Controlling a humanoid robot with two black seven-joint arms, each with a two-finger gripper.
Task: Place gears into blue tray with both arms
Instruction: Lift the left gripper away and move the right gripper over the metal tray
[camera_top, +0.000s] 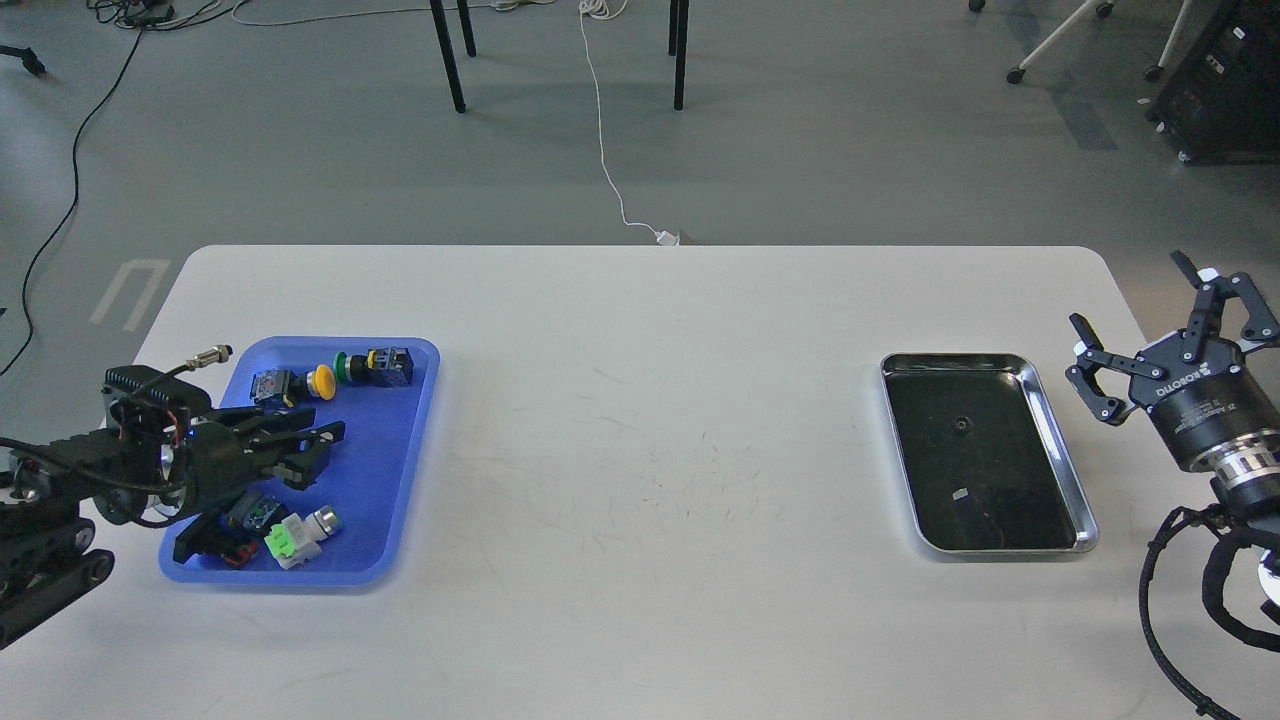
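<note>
In silver tray (1062, 440): one gear (961, 424); blue tray (400, 440): five switches (385, 366).

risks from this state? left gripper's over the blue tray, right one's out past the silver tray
1. The left gripper sits low over the blue tray, among the push-button switches; a move could knock them.
2. Only one small gear is discernible in the silver tray, dark on a dark floor, so it is easy to mislocate.
3. The right gripper, open, hangs outside the tray's right rim; reaching in could clip it.
</note>
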